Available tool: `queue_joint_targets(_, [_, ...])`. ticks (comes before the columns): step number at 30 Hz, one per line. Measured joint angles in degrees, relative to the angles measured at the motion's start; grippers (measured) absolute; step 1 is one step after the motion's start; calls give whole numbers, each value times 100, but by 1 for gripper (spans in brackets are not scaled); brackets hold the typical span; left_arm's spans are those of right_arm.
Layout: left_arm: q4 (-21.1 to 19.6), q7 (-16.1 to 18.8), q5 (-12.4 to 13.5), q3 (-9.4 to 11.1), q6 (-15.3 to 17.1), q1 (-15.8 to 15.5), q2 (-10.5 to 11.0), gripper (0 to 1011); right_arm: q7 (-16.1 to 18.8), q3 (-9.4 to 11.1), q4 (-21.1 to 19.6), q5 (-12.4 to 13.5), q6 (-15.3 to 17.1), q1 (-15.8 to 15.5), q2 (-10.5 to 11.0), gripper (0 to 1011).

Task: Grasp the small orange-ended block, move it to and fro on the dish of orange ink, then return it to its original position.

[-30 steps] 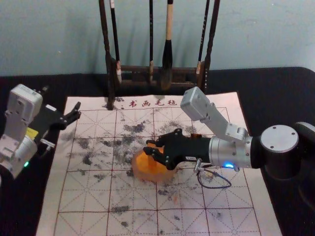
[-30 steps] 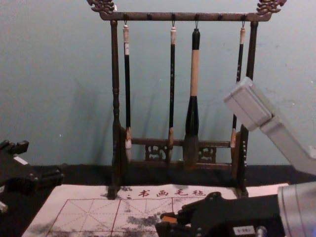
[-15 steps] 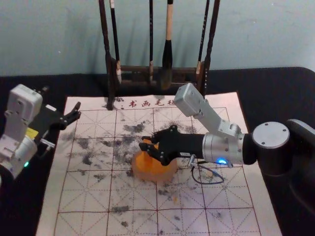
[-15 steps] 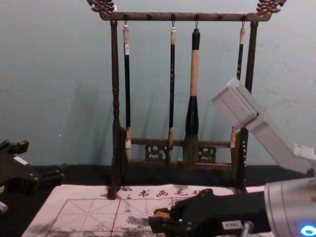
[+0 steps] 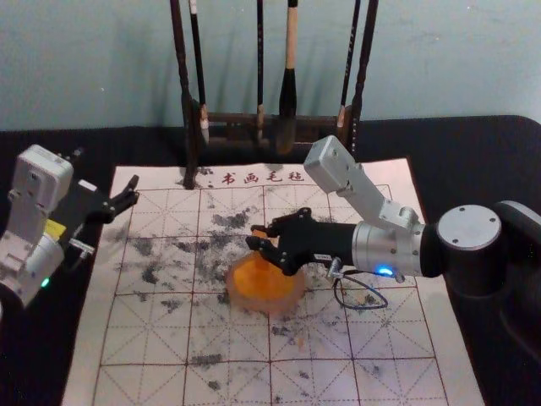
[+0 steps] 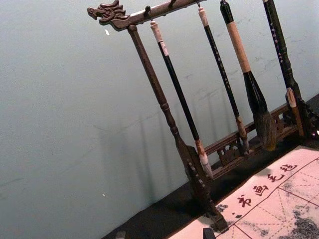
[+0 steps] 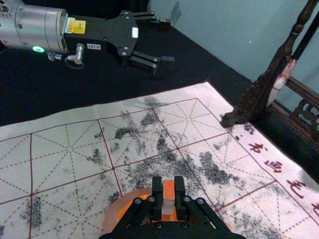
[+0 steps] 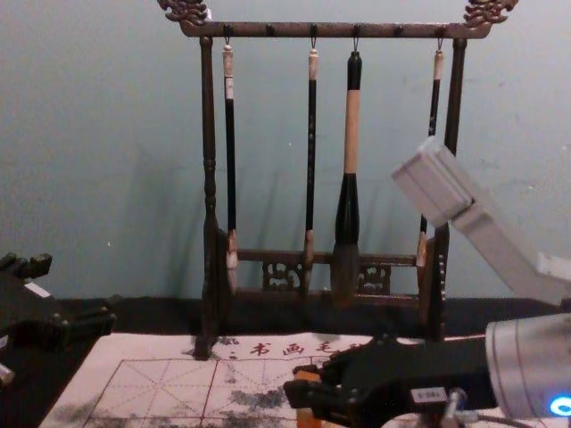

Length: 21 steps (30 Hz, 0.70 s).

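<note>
Orange-ended block (image 7: pixel 168 193) is clamped in the right claw (image 7: pixel 168 184), fingers closed on it, over the ink dish (image 5: pixel 290 299). Hold it upright; stroke to and fro with light, even pressure, within the dish. Left claw (image 7: pixel 166 43) is parked, spread open, by the mat (image 5: pixel 148 338).

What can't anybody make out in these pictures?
- Whether the block meets the ink: head view, hidden behind the right end effector.
- Most of the left end effector: left wrist view, cut off by the bottom edge.
- Tiny lettering on the brushes: chest view, too small.
</note>
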Motion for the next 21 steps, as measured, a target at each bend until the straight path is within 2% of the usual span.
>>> queue_joint_targets(21, [0, 0, 0, 0, 0, 0, 0, 1001, 89, 138, -349, 52, -28, -231, 347, 133])
